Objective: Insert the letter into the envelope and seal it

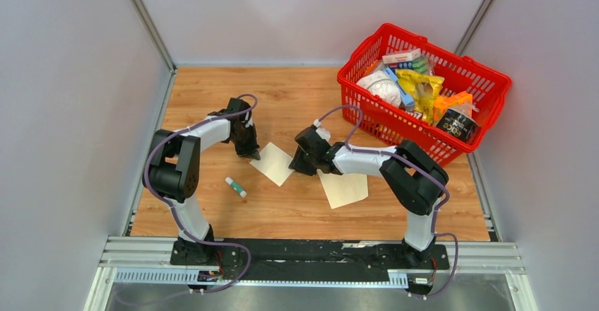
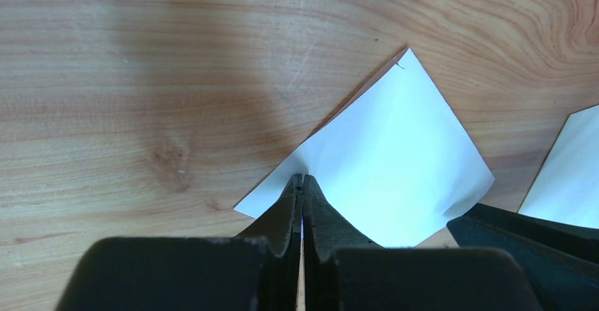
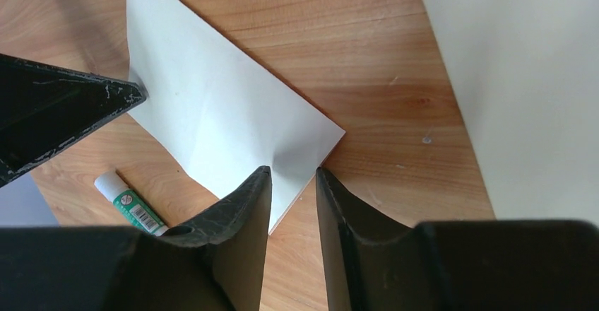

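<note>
The letter [image 1: 274, 162] is a small pale sheet lying on the wooden table between my two grippers. My left gripper [image 1: 253, 154] is shut on its left edge, and the paper puckers at the fingertips [image 2: 302, 178]. The letter [image 2: 395, 162] is slightly bowed. My right gripper [image 1: 295, 168] is open at the letter's right corner [image 3: 233, 127]: one finger rests on the sheet, the other on the wood beside it [image 3: 293, 173]. The envelope [image 1: 346, 189] is the larger cream sheet to the right, partly under my right arm. It also shows in the right wrist view [image 3: 530, 92]. Its flap is not visible.
A glue stick [image 1: 236, 187] lies on the table in front of the letter, also seen in the right wrist view [image 3: 131, 201]. A red basket [image 1: 353, 88] full of groceries stands at the back right. Grey walls enclose the table on three sides.
</note>
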